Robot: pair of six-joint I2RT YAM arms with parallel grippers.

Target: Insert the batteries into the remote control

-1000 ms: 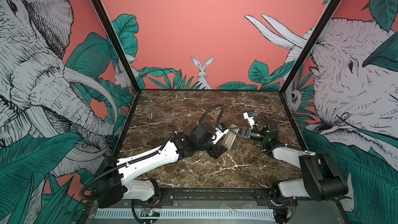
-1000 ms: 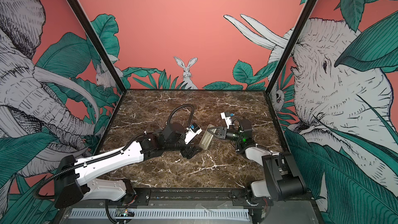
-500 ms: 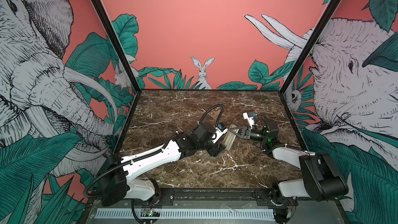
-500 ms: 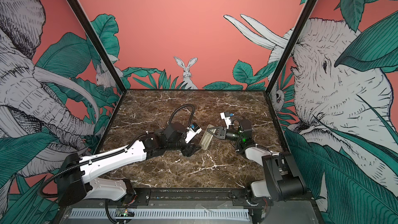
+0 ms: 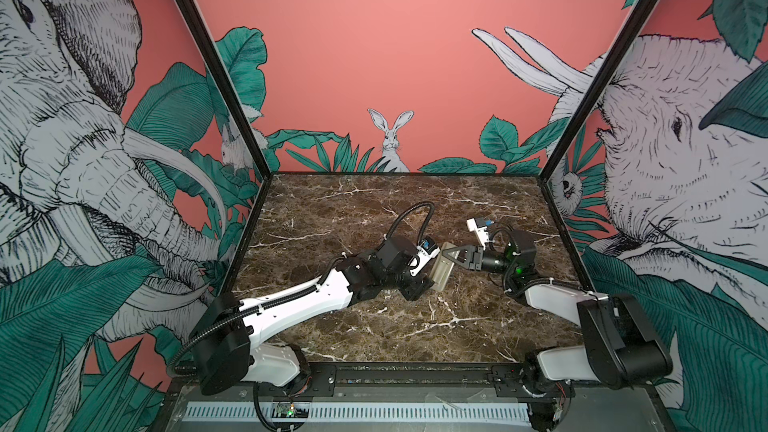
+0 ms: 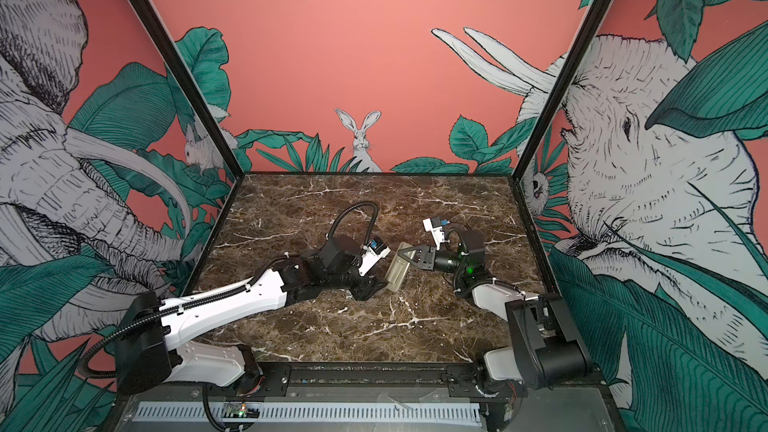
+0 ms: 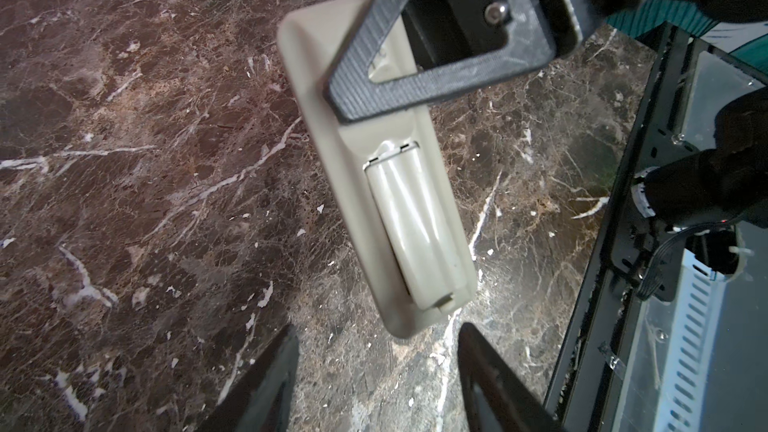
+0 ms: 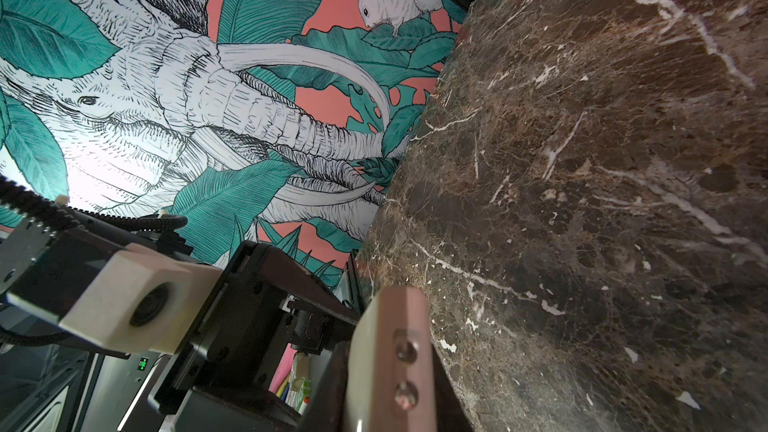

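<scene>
Left fingers (image 7: 266, 388): parted, set wider than the remote control (image 7: 386, 130) and flanking its free end, one to each side, just short of it. No contact to be seen; nothing held.

Next, the remote control (image 5: 441, 272) (image 6: 397, 274) itself: between the two pairs of fingers, at a slant, plain grey-beige back turned toward the left fingers. Counter (image 5: 374, 201) beneath the remote control; cannot tell whether the low end touches the marble or hangs just clear. Ridged cover (image 7: 411, 230) seated over the recess, in the half of the remote control nearer the left fingers; looks closed. No batteries in sight anywhere, so cannot tell whether already loaded.

Beyond the remote control, right fingers (image 7: 436, 81): clamped narrow on its far end, one lying flat across the back, the other out of sight behind the handset. Carry the remote control alone.

Handling, as a judgement: probably light, stiff, hollow plastic with a smooth skin, so prone to pivot or slip in a pinch at one end only. Best taken by the two long side edges at the free end, on the rim beside the cover rather than across it; looks thin there and likely to flex or jam under squeeze. Calls for a gentle close, since too firm a pinch risks twisting the remote control out of the right fingers.
</scene>
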